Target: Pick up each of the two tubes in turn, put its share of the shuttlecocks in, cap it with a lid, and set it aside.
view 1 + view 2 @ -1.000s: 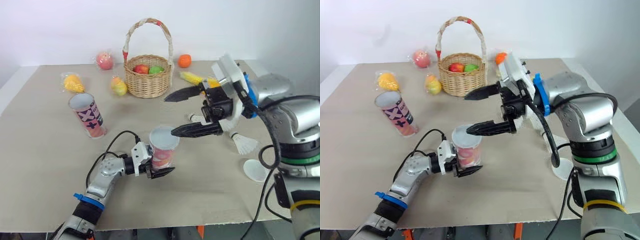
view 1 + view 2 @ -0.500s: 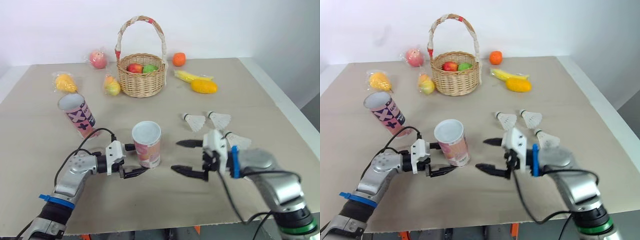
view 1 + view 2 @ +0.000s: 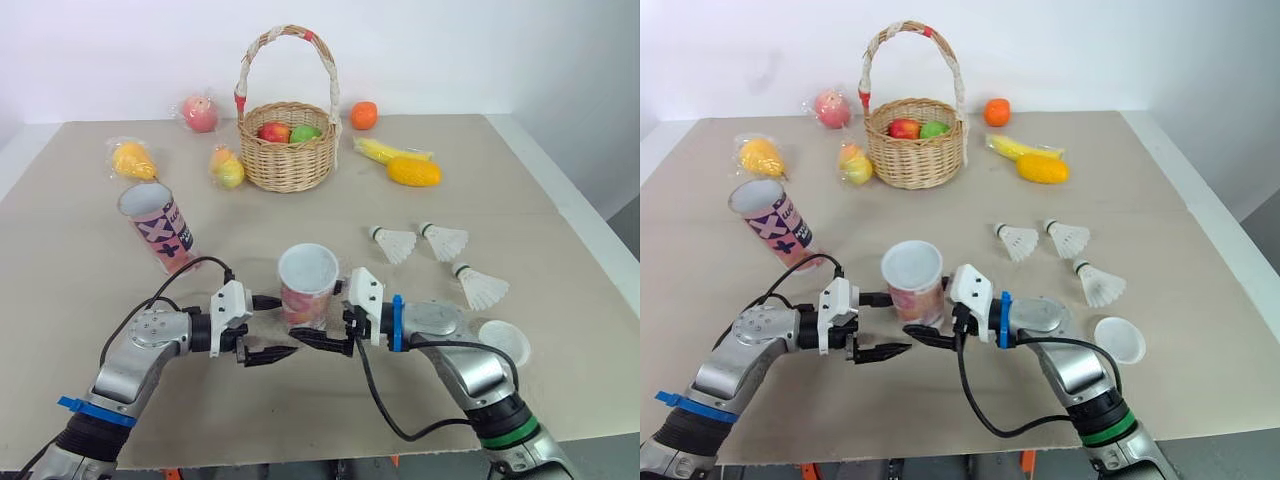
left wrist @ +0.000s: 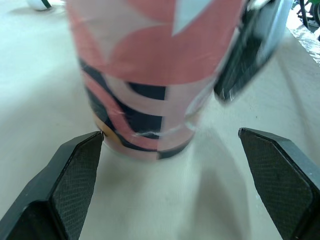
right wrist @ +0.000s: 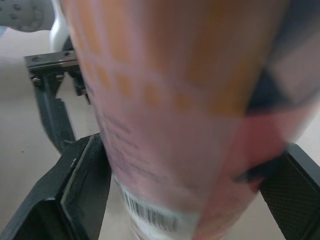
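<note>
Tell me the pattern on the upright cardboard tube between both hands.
Pink, white and black shapes cover the tube; left wrist view shows it best.

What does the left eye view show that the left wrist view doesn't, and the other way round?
Left eye view adds: a fruit basket, two more shuttlecocks, a white lid and a second tube. Left wrist view adds: the base of the near tube standing on the table, between the spread fingers of the left gripper. Shared: that tube, the right gripper at it and one shuttlecock.
</note>
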Robot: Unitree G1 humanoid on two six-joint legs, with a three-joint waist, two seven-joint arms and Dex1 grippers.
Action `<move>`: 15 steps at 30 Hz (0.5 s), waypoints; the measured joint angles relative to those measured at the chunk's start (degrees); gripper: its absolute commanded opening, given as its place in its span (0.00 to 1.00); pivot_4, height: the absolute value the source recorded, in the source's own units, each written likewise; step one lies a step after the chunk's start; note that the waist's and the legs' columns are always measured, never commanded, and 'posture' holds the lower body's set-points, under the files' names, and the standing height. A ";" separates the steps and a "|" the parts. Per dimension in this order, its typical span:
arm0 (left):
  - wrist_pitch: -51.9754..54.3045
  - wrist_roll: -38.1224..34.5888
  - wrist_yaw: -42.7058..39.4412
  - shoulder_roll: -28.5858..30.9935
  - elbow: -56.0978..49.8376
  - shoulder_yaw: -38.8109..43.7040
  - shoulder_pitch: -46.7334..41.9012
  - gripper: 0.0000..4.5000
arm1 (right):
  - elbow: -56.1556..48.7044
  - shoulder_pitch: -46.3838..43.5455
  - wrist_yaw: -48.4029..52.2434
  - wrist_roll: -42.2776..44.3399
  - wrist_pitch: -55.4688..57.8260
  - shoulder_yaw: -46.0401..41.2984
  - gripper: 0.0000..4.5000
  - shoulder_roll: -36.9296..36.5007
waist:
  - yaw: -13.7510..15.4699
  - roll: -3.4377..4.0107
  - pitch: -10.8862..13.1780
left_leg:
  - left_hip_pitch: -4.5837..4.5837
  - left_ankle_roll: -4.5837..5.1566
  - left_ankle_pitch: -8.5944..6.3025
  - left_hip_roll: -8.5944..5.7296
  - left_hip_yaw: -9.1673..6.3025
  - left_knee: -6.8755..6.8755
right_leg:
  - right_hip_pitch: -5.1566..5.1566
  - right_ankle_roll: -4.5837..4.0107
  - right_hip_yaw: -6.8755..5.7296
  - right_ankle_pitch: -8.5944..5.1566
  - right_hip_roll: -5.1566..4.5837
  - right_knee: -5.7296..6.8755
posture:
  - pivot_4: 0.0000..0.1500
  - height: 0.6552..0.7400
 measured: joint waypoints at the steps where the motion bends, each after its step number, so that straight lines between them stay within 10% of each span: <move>1: 0.05 0.02 0.15 -0.07 -0.05 0.00 0.00 1.00 | 0.62 -0.26 0.03 -0.18 -0.17 0.10 0.94 0.31 | 0.00 0.00 0.00 | 0.00 -0.01 -0.01 0.00 0.00 0.01 | 0.00 -0.02 0.00 0.00 0.00 0.00 | 1.00 1.00; 6: 0.04 0.04 1.27 -0.36 -0.04 0.03 0.01 1.00 | 1.51 -0.27 -0.04 -0.45 -0.97 0.05 0.60 0.78 | 0.00 0.00 0.00 | 0.00 -0.02 -0.01 -0.02 0.00 0.06 | 0.00 -0.01 0.00 0.00 -0.02 0.07 | 1.00 1.00; 15: 6.53 -4.42 2.36 3.00 -7.24 3.69 -1.44 1.00 | -5.22 4.34 -1.07 5.41 4.61 -5.65 0.58 -1.54 | 0.04 -0.12 0.12 | 0.00 -0.02 -0.01 -0.03 -0.06 0.27 | -0.01 -0.02 -0.02 -0.03 -0.06 0.43 | 1.00 1.00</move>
